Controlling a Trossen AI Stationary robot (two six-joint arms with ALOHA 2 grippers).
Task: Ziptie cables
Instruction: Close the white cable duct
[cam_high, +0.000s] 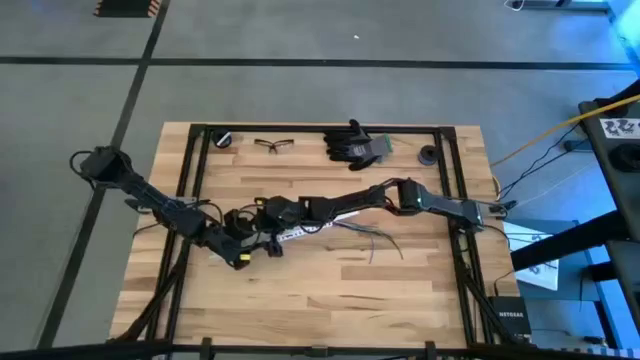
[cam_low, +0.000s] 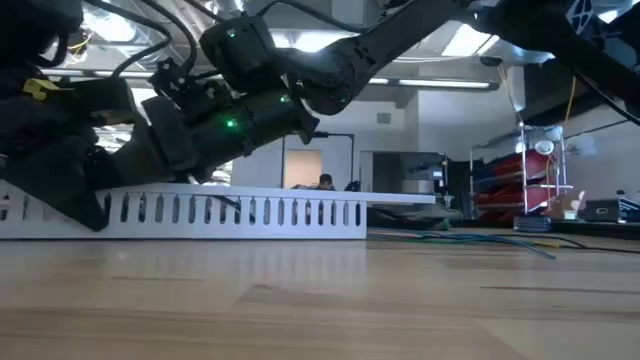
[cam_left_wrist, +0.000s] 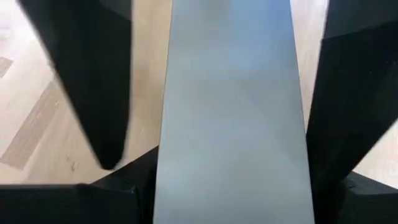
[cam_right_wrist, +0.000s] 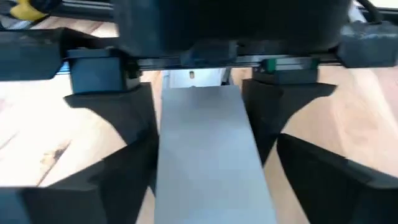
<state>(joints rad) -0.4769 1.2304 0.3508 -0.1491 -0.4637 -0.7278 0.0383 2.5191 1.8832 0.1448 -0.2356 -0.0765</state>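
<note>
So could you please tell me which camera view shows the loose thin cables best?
The high view: the loose thin cables lie spread on the wooden table. The low view shows them edge-on; neither wrist view shows them.

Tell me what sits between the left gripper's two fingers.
In the left wrist view, a flat white strip runs between the left gripper's fingers.

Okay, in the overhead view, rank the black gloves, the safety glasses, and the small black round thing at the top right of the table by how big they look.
1. The black gloves, clearly the largest.
2. The safety glasses, long but thin.
3. The small black round object, the smallest.
All three lie along the table's far edge, so nearness to the camera hardly skews this.
</note>
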